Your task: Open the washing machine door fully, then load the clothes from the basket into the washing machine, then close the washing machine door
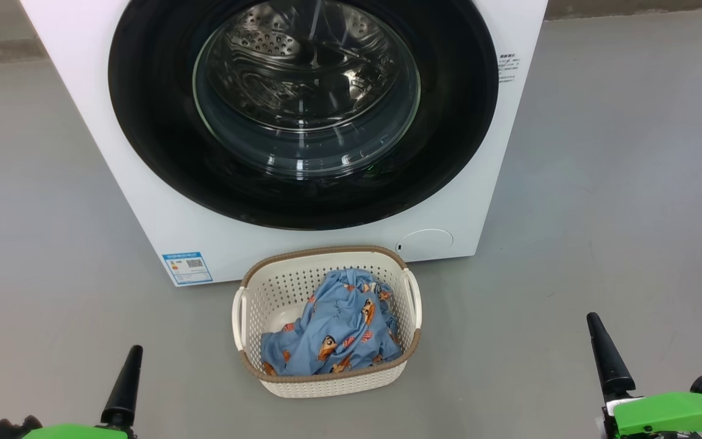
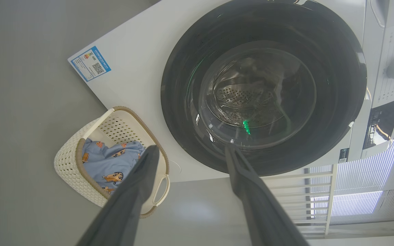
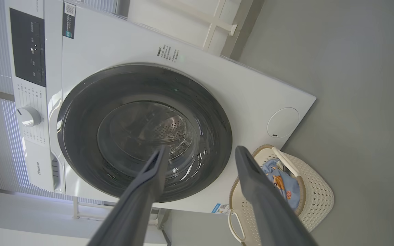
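The white washing machine (image 1: 144, 207) stands straight ahead with its round black washing machine door (image 1: 156, 122) shut; the steel drum shows through the glass bowl. On the floor in front sits the cream basket (image 1: 326, 251), holding the light-blue printed clothes (image 1: 333, 332). My left gripper (image 2: 191, 148) is open and empty, aimed at the lower part of the door from a distance. Likewise, my right gripper (image 3: 200, 148) is open and empty, well short of the door. In the head view one dark finger (image 1: 124, 384) rises at lower left and another finger (image 1: 607, 356) at lower right, either side of the basket.
Grey floor (image 1: 601, 213) spreads to both sides of the machine and basket. The control panel with a round knob (image 3: 28, 116) runs along the machine's top front. A white railing (image 2: 320, 184) and slatted wall stand beside the machine.
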Available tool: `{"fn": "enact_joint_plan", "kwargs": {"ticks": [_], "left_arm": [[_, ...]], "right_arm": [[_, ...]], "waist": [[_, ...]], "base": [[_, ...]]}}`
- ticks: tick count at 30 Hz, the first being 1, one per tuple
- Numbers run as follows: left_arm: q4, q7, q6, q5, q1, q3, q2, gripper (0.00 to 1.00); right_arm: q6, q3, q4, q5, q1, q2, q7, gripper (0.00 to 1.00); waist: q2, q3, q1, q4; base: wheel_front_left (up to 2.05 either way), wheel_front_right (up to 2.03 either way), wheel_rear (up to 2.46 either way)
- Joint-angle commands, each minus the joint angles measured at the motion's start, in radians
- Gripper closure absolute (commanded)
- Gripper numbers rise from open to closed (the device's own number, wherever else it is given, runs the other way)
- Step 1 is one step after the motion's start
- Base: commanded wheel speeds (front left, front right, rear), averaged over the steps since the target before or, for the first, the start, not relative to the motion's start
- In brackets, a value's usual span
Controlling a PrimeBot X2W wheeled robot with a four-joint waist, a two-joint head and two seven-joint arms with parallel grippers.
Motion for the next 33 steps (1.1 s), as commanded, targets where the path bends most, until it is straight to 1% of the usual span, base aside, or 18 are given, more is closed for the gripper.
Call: {"fn": "enact_joint_plan", "kwargs": {"ticks": [1, 19, 33], "left_arm": [[-0.033, -0.011, -0.002, 0.029, -0.050, 0.006, 0.029, 0.00], [-0.047, -0.064, -0.002, 0.252, -0.051, -0.020, 0.070, 0.00], [-0.059, -0.103, -0.003, 0.410, -0.053, -0.027, 0.101, 0.00]], "right_arm": [[0.000, 0.014, -0.033, -0.045, -0.042, -0.012, -0.013, 0.00], [0.001, 0.019, -0.033, -0.347, -0.051, -0.010, -0.066, 0.00], [0.001, 0.028, -0.032, -0.539, -0.069, -0.010, -0.104, 0.00]], "waist": [[-0.0001, -0.001, -0.0002, -0.001], [-0.0001, -0.001, -0.0002, -0.008], [-0.0001, 0.005, -0.0002, -0.008]], "base": [[0.00, 0.00, 0.00], [0.00, 0.00, 0.00], [0.00, 0.00, 0.00]]}}
